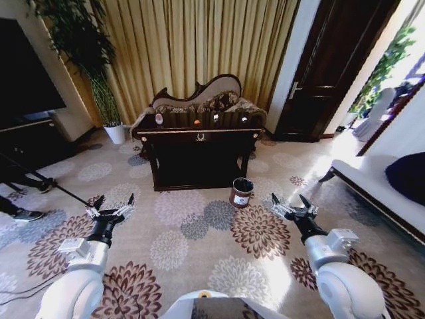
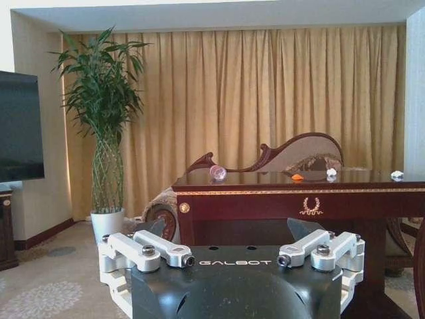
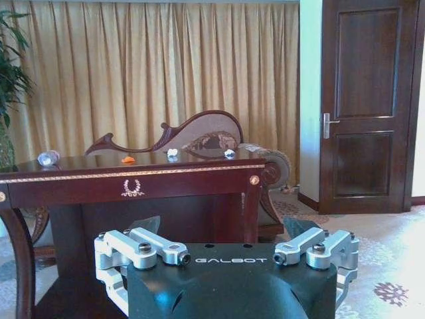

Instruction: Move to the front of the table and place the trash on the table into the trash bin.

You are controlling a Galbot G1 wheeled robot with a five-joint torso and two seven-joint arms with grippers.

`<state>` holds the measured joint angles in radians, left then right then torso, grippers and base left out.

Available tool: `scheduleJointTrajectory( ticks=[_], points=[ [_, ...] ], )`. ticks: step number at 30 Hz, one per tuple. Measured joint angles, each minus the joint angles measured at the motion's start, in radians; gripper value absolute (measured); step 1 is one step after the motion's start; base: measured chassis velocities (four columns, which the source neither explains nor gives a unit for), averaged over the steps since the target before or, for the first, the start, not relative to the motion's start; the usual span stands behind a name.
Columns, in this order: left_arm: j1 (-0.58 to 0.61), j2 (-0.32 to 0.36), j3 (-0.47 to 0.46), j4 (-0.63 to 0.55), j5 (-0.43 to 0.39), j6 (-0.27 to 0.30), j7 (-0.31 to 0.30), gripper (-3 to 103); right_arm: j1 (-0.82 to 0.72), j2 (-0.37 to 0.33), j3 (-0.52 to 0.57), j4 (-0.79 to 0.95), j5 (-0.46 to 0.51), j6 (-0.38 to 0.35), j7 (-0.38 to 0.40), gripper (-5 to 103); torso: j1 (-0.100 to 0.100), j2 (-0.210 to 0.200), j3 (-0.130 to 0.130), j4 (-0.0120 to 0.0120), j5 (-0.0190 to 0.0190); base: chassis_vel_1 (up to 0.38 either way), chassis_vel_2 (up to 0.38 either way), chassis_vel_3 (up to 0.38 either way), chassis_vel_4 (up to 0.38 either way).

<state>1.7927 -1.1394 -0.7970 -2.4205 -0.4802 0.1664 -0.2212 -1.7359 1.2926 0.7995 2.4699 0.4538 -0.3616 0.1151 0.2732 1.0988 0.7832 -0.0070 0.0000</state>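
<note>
Still short of table (image 1: 199,136); wide stretch of floral carpet (image 1: 199,226) between robot and it. Table dark, glossy, gold trim, gold emblem (image 1: 200,137) centred on front, sofa (image 1: 199,100) right behind.

Trash on tabletop, spread along it:
- bottle (image 1: 159,119) near robot's left end, lying on its side
- orange scrap (image 1: 196,122) about mid-table
- white scrap (image 1: 216,118) just right of orange
- another small white scrap (image 1: 244,119) toward right end

All four well apart from each other, none touching.

Bin (image 1: 242,192) on carpet, upright, in front of table's right front leg, near it but not touching. Brown, black inside, white label facing robot.

Left gripper (image 1: 111,207) raised above tabletop height on left, fingers spread, nothing in it. Right gripper (image 1: 293,207) mirrored on right, fingers spread too, empty. Both aimed at table, both well back from it and from bin.

Left wrist view: gripper body (image 2: 232,276) in foreground, table front with emblem beyond, bottle (image 2: 218,173), orange scrap (image 2: 297,177), white scrap (image 2: 331,172) on top. Potted plant (image 1: 99,73) left of table by curtain.
</note>
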Motion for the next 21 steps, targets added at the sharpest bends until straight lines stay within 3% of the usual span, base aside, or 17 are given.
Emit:
scheduleJointTrajectory(
  ticks=[6, 14, 21],
  points=[
    [0.009, 0.002, -0.001, -0.005, 0.000, -0.004, 0.004, 100, -0.002, -0.026, 0.006, -0.005, 0.045, 0.009, -0.006, 100, 0.000, 0.000, 0.000, 0.0000, 0.0000, 0.000, 0.000, 0.000, 0.000],
    [0.024, 0.006, -0.002, -0.017, -0.004, -0.009, 0.005, 100, -0.020, -0.163, 0.022, -0.036, 0.110, 0.032, -0.005, 100, 0.000, 0.000, 0.000, 0.0001, 0.0000, 0.000, 0.000, 0.000, 0.000],
    [0.029, 0.008, -0.003, -0.021, -0.005, -0.011, 0.003, 100, -0.005, -0.189, 0.003, -0.037, 0.117, 0.038, 0.006, 100, 0.000, 0.000, 0.000, 0.0000, 0.0001, 0.000, 0.000, 0.000, 0.000]
  ],
)
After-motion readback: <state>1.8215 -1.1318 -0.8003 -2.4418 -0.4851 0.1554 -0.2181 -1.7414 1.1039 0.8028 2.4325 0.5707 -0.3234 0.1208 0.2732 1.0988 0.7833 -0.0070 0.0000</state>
